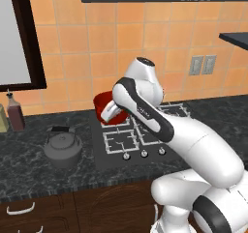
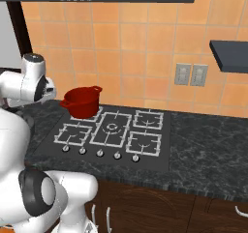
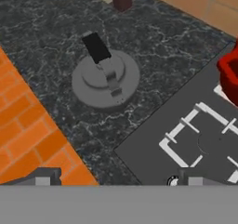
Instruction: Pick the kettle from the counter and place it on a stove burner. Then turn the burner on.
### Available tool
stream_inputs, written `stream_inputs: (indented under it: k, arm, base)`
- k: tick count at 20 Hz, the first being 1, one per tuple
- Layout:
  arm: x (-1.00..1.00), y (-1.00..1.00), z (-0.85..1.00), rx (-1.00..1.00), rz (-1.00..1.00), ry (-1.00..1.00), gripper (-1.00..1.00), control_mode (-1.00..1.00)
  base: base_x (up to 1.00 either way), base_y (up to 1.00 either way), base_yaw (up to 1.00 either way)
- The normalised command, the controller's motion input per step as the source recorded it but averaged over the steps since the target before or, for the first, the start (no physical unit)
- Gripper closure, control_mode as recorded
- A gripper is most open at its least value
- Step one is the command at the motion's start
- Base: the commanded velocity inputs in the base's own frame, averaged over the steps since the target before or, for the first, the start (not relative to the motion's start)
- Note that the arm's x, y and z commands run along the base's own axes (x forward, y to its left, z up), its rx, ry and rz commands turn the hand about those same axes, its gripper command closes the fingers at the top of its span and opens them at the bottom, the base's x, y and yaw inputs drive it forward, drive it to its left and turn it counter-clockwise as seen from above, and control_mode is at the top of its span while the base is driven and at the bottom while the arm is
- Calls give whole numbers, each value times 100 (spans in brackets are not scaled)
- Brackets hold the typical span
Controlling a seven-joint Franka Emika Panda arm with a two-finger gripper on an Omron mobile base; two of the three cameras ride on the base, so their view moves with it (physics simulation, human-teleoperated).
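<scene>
The dark grey kettle [image 1: 63, 148] stands upright on the dark marbled counter [image 1: 29, 167], left of the stove. In the hand view the kettle [image 3: 106, 79] lies well below and ahead of me, its black handle arched over the lid. My gripper [image 3: 120, 180] hangs high above the counter's edge by the stove's near left corner. It is open, fingertips [image 3: 44, 179] wide apart, with nothing between them. In the left base view the gripper [image 1: 107, 117] hovers in front of the red pot. The large ringed stove burner [image 2: 112, 127] sits bare in the middle of the cooktop.
A red two-handled pot [image 2: 83, 101] occupies the back left burner. Several knobs [image 2: 99, 152] line the stove's front edge. Two bottles [image 1: 14, 112] stand at the wall left of the kettle. A dark shelf [image 2: 230, 53] juts out at the upper right.
</scene>
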Motion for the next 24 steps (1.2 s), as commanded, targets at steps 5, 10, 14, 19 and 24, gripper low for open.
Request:
stream_inputs:
  k: [5,10,14,19,24]
  arm:
    - [-7,72,-29,0,27,0,-100,-100]
    - [-3,64,-27,0,23,0,-100,-100]
    - [0,53,-29,0,19,0,-100,-100]
    - [0,25,-18,0,10,0,-100,-100]
    - [18,0,-10,0,0,0,-100,-100]
  base:
    - [0,0,0]
    - [0,0,0]
    - [0,0,0]
    - [0,0,0]
    - [0,0,0]
